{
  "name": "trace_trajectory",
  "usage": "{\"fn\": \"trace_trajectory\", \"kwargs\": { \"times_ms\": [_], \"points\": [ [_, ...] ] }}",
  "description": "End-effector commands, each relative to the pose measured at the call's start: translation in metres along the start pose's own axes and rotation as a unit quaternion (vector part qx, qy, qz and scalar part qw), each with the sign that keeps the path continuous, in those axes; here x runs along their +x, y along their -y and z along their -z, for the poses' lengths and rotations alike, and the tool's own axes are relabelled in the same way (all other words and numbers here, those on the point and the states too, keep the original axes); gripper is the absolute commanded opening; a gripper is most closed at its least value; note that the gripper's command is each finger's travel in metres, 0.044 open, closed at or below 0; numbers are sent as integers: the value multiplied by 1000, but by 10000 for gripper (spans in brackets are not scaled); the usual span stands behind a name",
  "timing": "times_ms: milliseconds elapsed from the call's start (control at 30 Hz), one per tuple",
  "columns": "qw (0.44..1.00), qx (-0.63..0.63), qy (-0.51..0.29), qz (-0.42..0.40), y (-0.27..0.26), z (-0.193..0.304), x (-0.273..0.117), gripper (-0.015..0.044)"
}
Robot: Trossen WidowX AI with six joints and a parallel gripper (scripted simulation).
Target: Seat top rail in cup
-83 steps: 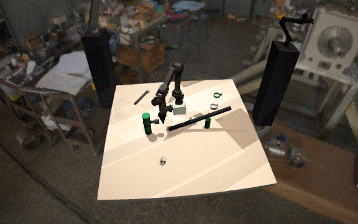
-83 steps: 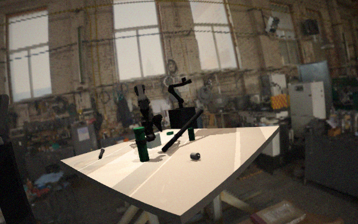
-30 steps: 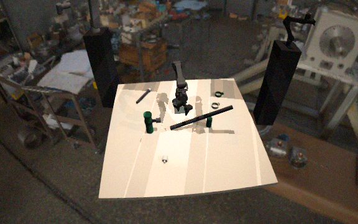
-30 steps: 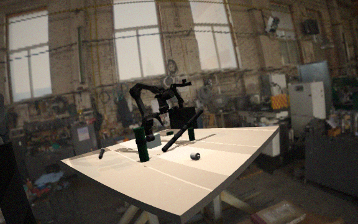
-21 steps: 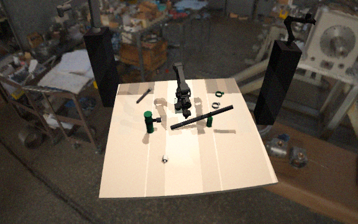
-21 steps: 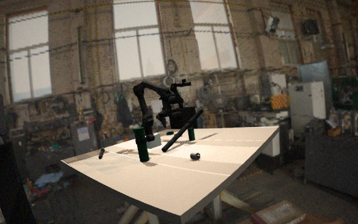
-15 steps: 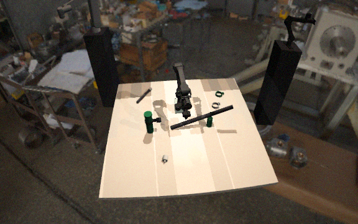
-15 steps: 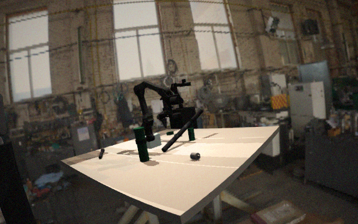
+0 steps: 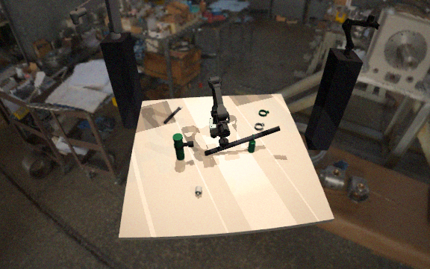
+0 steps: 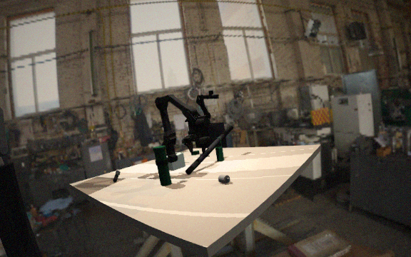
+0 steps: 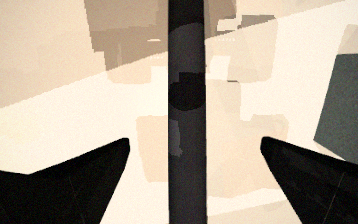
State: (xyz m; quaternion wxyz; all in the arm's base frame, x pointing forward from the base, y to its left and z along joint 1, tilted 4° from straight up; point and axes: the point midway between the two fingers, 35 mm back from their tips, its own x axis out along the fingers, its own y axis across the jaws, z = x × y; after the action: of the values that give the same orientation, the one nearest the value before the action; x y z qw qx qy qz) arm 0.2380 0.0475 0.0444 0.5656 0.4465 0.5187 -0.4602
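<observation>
The big green post point(image 9: 178, 146) point(image 10: 162, 165) stands left of the table's centre. Its dark rail-end cup point(image 9: 189, 143) sticks out near the top, toward the rail. The black top rail point(image 9: 245, 140) point(image 10: 209, 149) point(image 11: 187, 165) runs slanted through the loop cap on the small green post point(image 9: 251, 146) point(image 10: 220, 153). Its low left end point(image 9: 206, 152) rests on the table, apart from the cup. My gripper point(image 9: 223, 142) point(image 11: 195, 143) is open. It hangs over the rail's left part with a finger on each side, not touching it.
A short black rod point(image 9: 172, 115) point(image 10: 116, 175) lies at the back left. A green ring point(image 9: 262, 110) and a grey ring point(image 9: 259, 128) lie at the back right. A small grey cylinder point(image 9: 198, 191) point(image 10: 223, 178) lies toward the front. Two black pillars point(image 9: 122, 78) point(image 9: 332, 97) flank the table.
</observation>
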Motion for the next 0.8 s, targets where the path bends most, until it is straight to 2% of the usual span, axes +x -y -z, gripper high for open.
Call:
{"fn": "trace_trajectory", "kwargs": {
  "times_ms": [0,767],
  "points": [
    [1000,0,-2,4,1,1,6,440],
    [1000,0,-2,5,0,1,42,440]
  ]
}}
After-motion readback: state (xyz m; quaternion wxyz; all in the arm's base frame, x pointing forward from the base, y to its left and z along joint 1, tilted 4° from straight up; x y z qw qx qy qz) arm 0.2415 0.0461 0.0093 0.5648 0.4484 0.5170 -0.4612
